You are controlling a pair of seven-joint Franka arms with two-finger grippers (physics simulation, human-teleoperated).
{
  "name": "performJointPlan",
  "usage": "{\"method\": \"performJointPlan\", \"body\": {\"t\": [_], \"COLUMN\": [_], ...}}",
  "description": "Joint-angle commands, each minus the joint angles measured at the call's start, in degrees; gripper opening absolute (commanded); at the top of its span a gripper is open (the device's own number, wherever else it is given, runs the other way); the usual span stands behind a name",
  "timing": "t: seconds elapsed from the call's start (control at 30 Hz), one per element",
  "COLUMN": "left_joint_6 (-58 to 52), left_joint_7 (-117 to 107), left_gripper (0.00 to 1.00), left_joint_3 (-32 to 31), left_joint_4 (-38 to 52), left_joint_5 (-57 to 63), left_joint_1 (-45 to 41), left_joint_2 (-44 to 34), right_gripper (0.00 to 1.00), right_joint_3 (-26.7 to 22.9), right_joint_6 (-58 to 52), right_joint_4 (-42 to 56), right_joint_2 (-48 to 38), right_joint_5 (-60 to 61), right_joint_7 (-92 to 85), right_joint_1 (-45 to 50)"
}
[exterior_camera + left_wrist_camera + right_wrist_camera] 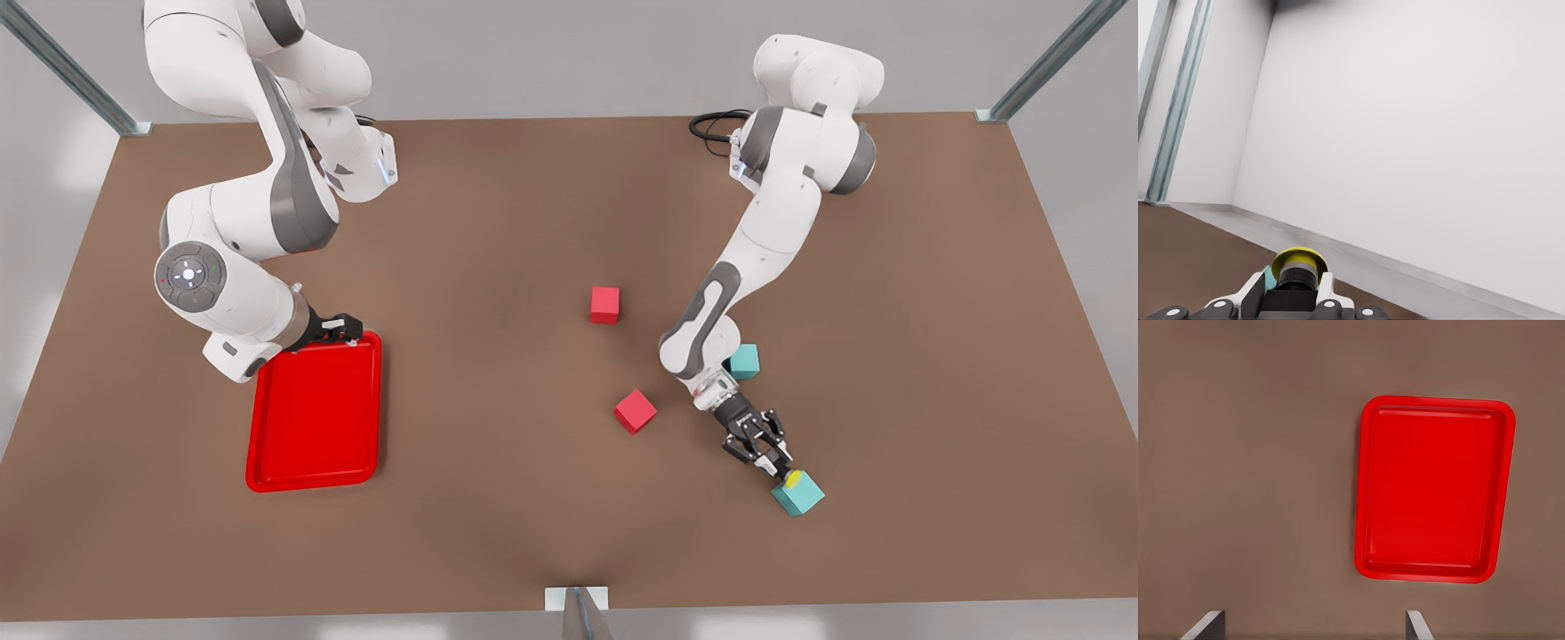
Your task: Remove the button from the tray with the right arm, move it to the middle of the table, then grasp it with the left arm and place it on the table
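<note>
The button [792,478], a yellow cap on a dark body, is held in my left gripper [784,473], low over the table [498,222] at the front view's right. In the left wrist view the fingers [1327,288] are shut on the button's dark body [1298,270], cap pointing away. It sits right against a teal cube [799,496]; whether they touch I cannot tell. My right gripper [345,327] hangs open above the far edge of the empty red tray [258,436]. Its view looks down on the tray [1361,487] with its fingertips [1208,625] wide apart.
Two red cubes [605,304] [636,411] lie near the table's middle. A second teal cube [743,361] sits partly behind the left arm's wrist. Metal frame posts stand at the table's corners and front edge [578,609].
</note>
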Motion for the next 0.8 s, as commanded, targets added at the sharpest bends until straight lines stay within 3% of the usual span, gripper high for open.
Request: {"method": "performJointPlan", "body": {"t": [0.0, 0.13, 0.17, 0.2, 0.77], "left_joint_6": [0.53, 0.79, 0.79, 0.79, 1.67], "left_joint_7": [-16.55, -17.07, -17.07, -17.07, -16.63], "left_gripper": [0.45, 0.48, 0.8, 1.0, 1.0], "left_joint_3": [0.02, 0.02, 0.02, 0.02, 0.02], "left_joint_4": [0.65, 0.83, 0.83, 0.74, 0.74], "left_joint_5": [1.82, 1.91, 1.91, 1.82, 1.99], "left_joint_1": [0.63, 0.63, 0.55, 0.55, 0.55], "left_joint_2": [0.6, 0.69, 0.69, 0.69, 0.25], "right_gripper": [1.0, 1.0, 1.0, 1.0, 1.0], "right_joint_3": [0.02, 0.02, 0.02, 0.02, 0.19], "right_joint_6": [-0.02, -0.02, -0.02, -0.02, -0.02], "right_joint_4": [0.03, 0.03, 0.03, 0.03, 0.11], "right_joint_2": [-0.07, -0.07, -0.07, -0.07, -0.42], "right_joint_5": [0.03, 0.03, 0.03, 0.03, 0.12], "right_joint_7": [-0.04, -0.04, -0.04, -0.04, -0.13], "right_joint_1": [0.0, 0.0, 0.0, -0.09, -1.32]}}
